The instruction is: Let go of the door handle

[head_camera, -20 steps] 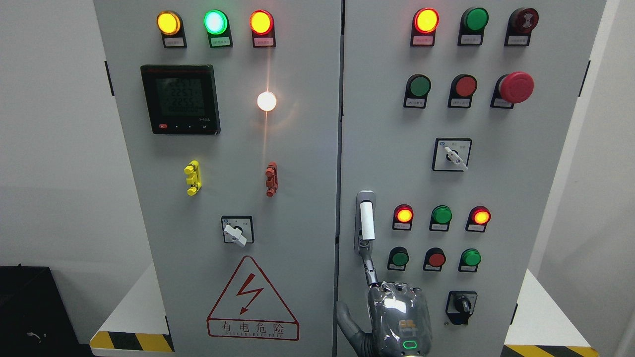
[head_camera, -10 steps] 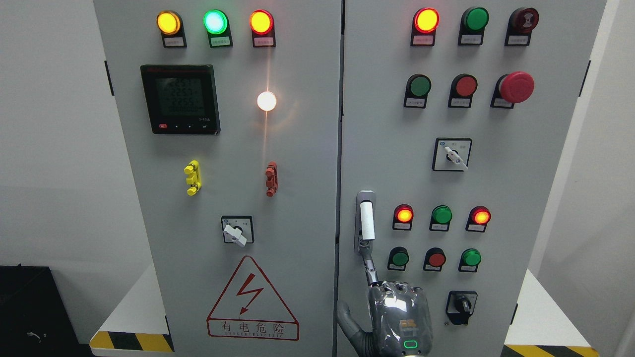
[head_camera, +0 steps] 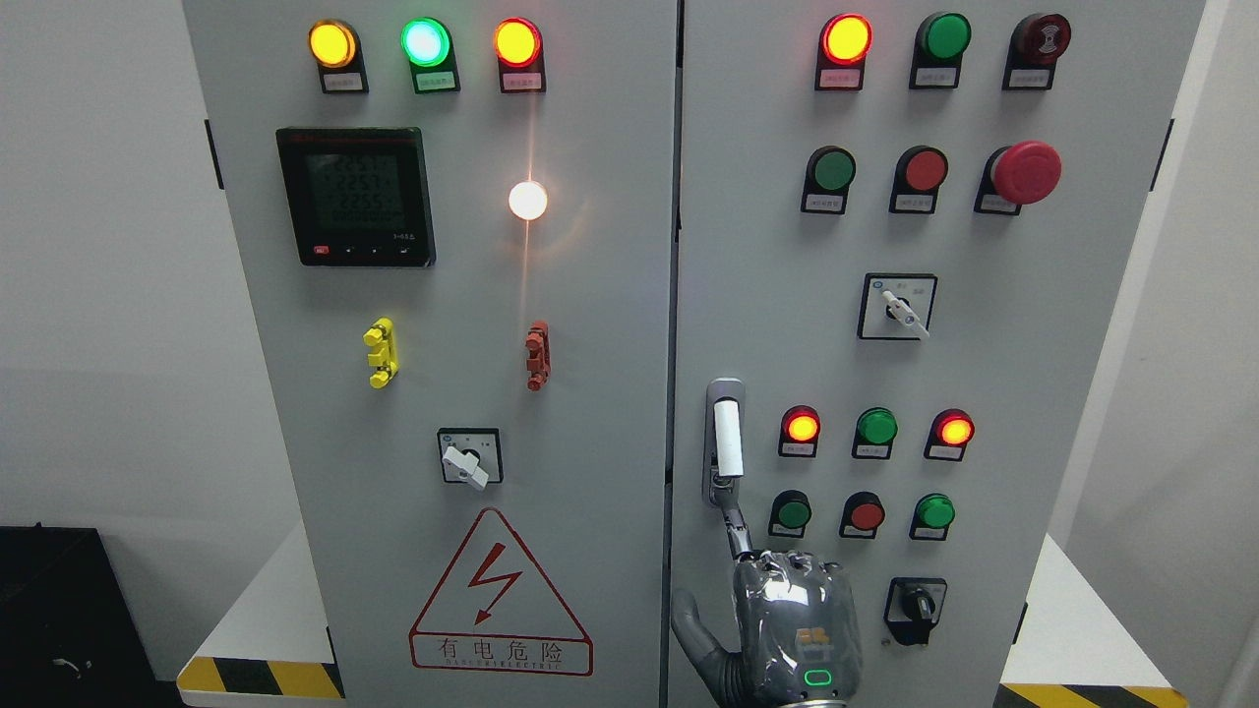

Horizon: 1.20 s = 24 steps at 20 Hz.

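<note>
Low in the frame, just right of the middle, the right hand [head_camera: 792, 629] is rising from the bottom edge with its shiny grey back facing the camera and a small green light glowing near the wrist. The door handle [head_camera: 727, 440] is sitting directly above it, slightly to the left: an upright white grip in a metal housing, hugging the left edge of the right door [head_camera: 1033, 393] of the grey cabinet, right beside the seam between the two doors. The hand is not wrapping around that grip. One finger [head_camera: 735, 531] is stretching straight up from the knuckles, and its tip is reaching the bottom end of the handle housing; whether it is actually pressing there is not clear. The thumb [head_camera: 690, 629] is splaying out toward the left, apart from the palm, and is holding nothing, while the remaining fingers are hiding behind the back of the hand. To the right of the handle a lit red lamp [head_camera: 801, 427] is glowing, and a green button [head_camera: 790, 512] is sitting just beside the outstretched finger. A black selector switch [head_camera: 915, 602] is showing to the right of the hand, and a red warning triangle [head_camera: 500, 600] is showing to its left on the left door [head_camera: 590, 442].
</note>
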Motion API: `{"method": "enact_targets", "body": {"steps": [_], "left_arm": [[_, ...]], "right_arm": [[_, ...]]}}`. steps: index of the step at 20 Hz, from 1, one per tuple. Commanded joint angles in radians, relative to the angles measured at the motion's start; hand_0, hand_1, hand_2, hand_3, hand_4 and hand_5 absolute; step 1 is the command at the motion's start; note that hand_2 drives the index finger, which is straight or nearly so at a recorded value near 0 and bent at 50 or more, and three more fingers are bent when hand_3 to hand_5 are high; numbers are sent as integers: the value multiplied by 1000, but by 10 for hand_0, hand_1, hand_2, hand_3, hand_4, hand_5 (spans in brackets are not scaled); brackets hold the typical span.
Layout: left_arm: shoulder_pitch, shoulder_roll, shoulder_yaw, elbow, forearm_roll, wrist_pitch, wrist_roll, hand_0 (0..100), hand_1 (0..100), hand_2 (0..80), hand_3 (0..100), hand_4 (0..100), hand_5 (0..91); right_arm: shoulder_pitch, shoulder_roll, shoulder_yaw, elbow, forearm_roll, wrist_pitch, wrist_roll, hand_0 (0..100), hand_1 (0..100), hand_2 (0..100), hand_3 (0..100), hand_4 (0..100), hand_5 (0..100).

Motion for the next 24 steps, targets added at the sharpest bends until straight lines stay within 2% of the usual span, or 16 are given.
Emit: {"method": "enact_targets", "body": {"steps": [1, 8, 16, 22, 24], "left_arm": [[17, 0, 0, 0, -1, 0, 0, 120, 556, 0, 0, 0, 0], [17, 0, 0, 0, -1, 0, 0, 120, 556, 0, 0, 0, 0], [17, 0, 0, 0, -1, 0, 0, 120, 556, 0, 0, 0, 0], [17, 0, 0, 0, 0, 0, 0, 120, 556, 0, 0, 0, 0], [17, 0, 0, 0, 0, 0, 0, 120, 556, 0, 0, 0, 0]], "right_arm": [[0, 0, 5, -21, 0, -3, -3, 387, 355, 310, 1000, 1000, 1000], [3, 0, 1, -49, -3, -6, -7, 392, 358, 436, 1000, 1000, 1000], [13, -2, -15, -116, -8, -14, -6, 506, 348, 643, 1000, 1000, 1000], [52, -2, -16, -153, -9, -15, -3, 523, 343, 725, 1000, 1000, 1000], [55, -3, -16, -162, -9, -15, 0, 515, 328, 787, 1000, 1000, 1000]]}}
